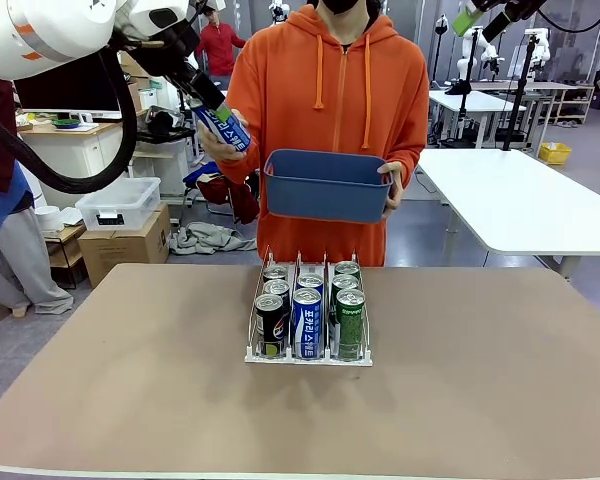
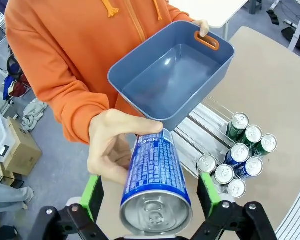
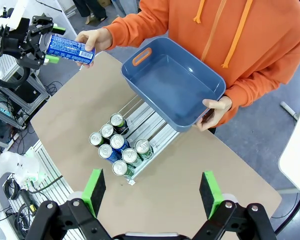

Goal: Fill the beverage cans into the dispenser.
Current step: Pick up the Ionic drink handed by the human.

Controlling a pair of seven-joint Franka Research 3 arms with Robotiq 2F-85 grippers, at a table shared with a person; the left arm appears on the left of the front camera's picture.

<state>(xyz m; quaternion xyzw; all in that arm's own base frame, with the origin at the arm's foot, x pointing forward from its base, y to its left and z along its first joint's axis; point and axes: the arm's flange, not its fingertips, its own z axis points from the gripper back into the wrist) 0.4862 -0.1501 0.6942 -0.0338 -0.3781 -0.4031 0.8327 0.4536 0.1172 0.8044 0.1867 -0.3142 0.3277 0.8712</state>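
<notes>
At far left the left gripper (image 2: pixel 150 192) hangs high off the table, its fingers spread wide on either side of a blue-and-white can (image 2: pixel 155 170) without pinching it. A person's hand (image 2: pixel 112 145) holds that can from the far side. In the middle of the table (image 1: pixel 130 380) stands the dispenser (image 1: pixel 310 358) with eight cans (image 1: pixel 307 320) upright: three black in the left lane, two blue-and-white in the middle, three green in the right. Beyond it the person's other hand (image 1: pixel 393 185) holds an empty blue tub (image 1: pixel 325 185) in the air. The right gripper (image 3: pixel 151 187) hovers high above the table, fingers spread, nothing between them.
</notes>
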